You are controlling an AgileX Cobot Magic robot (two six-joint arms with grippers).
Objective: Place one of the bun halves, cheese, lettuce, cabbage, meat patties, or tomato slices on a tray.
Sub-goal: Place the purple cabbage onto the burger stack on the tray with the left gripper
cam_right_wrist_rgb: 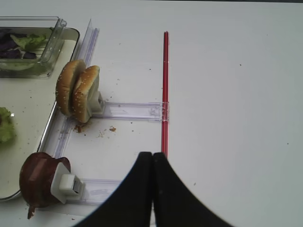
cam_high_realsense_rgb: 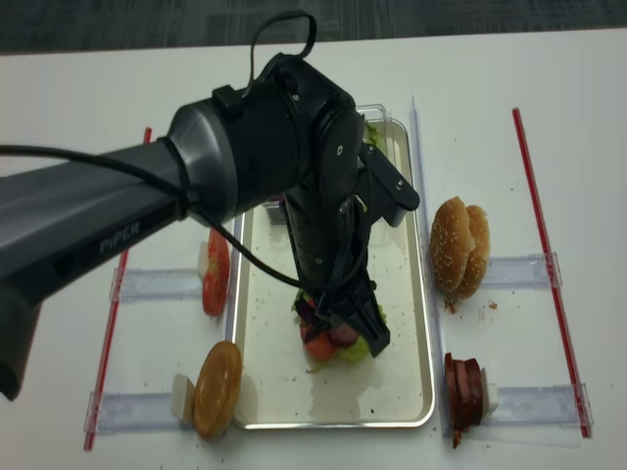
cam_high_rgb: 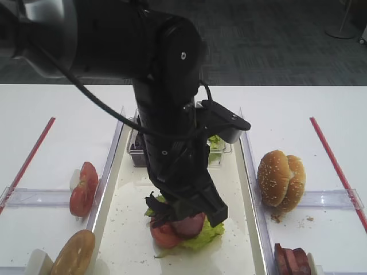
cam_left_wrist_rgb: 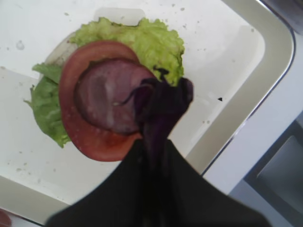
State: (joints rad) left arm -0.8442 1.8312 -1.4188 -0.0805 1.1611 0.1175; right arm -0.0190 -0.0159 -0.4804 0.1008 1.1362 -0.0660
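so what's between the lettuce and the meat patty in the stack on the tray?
A tomato slice lies between them: lettuce at the bottom, meat patty on top. The left wrist view shows it best.

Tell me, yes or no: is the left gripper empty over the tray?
No: in the left wrist view the left gripper pinches a clump of dark purple cabbage above the meat patty on the tray.

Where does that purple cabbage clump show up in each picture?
Exterior high: cabbage low centre, above the stack.
Right wrist: this clump not in view.
Left wrist: centre, pinched in the left gripper, over the meat patty.
Realsense: centre.
Shared landmark: the tray.
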